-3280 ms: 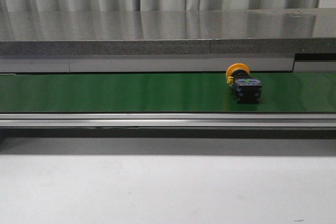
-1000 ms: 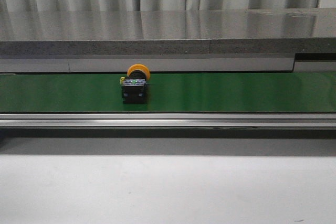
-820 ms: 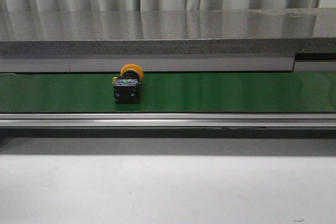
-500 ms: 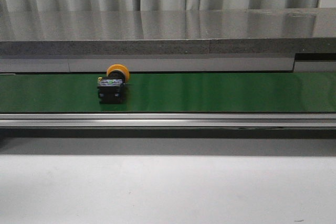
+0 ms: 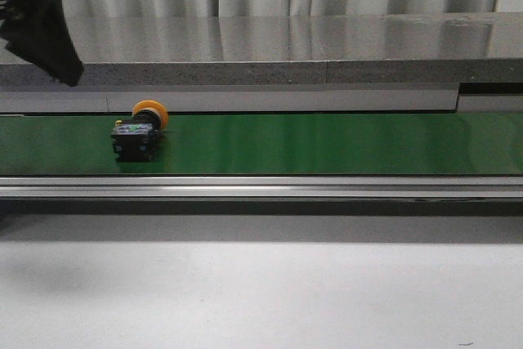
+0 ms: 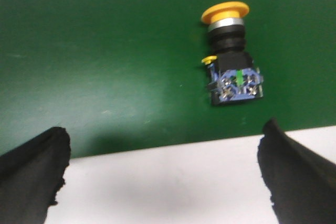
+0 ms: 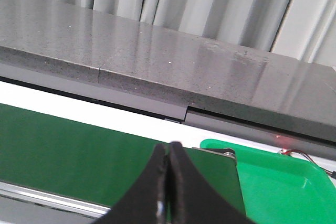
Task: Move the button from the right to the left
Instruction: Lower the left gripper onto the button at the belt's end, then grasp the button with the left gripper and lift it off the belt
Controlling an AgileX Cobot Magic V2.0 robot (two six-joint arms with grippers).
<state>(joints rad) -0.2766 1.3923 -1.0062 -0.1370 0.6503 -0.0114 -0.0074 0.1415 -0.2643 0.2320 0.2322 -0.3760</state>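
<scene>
Here, on the left part of the green belt (image 5: 327,143), lying on its side: the button (image 5: 137,131), yellow-orange cap (image 5: 150,111) toward the far edge, black body (image 5: 134,140) toward the near edge. Above and to the left of it, at the top left corner of the front view, well clear of the belt: the left gripper (image 5: 37,22), dark and blurred, touching nothing. From the left wrist view, looking straight down on the belt (image 6: 105,51): left gripper (image 6: 163,177) with jaws spread wide, one black fingertip (image 6: 31,171) at each lower corner, the button (image 6: 231,59) beyond the gap and nearer one finger, cap (image 6: 224,11) pointing away from the fingers. From the right wrist view: right gripper (image 7: 167,192) with fingers pressed together, holding nothing, raised over the belt (image 7: 79,156) near a bright green tray (image 7: 283,182), facing a grey stone ledge (image 7: 157,66) and pale curtains (image 7: 210,3).
</scene>
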